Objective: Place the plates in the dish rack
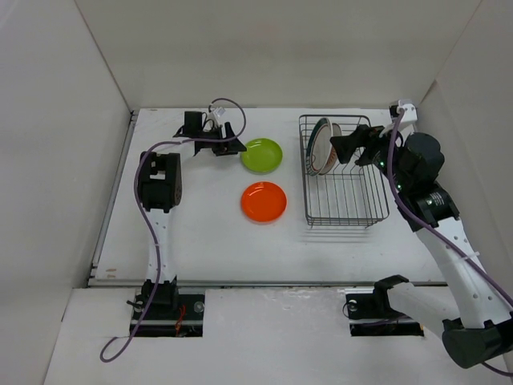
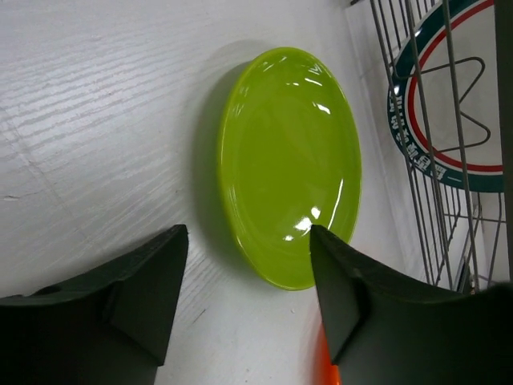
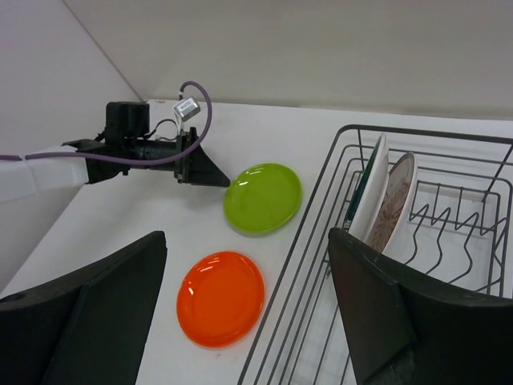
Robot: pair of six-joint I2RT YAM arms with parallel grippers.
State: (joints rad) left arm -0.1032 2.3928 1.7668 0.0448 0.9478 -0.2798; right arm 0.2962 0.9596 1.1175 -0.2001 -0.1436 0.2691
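Note:
The lime green plate (image 1: 262,155) and the orange plate (image 1: 264,201) lie flat on the table, left of the dish rack (image 1: 307,184). The teal-rimmed plate (image 1: 321,144) and the sunburst plate (image 1: 331,149) stand upright at the rack's far end. My left gripper (image 1: 235,138) is open and empty, just left of the lime plate (image 2: 288,168), its jaws either side of the plate's near edge in the left wrist view (image 2: 248,233). My right gripper (image 1: 346,149) is open and empty above the rack's far end. Its view (image 3: 247,241) shows the orange plate (image 3: 220,298), lime plate (image 3: 263,198) and both racked plates (image 3: 370,192).
White walls close in the table on the left, back and right. The rack's prongs (image 3: 437,241) nearer than the two plates hold nothing. The left arm's purple cable (image 1: 228,104) loops above its wrist. The table's front edge (image 1: 264,282) runs ahead of the arm bases.

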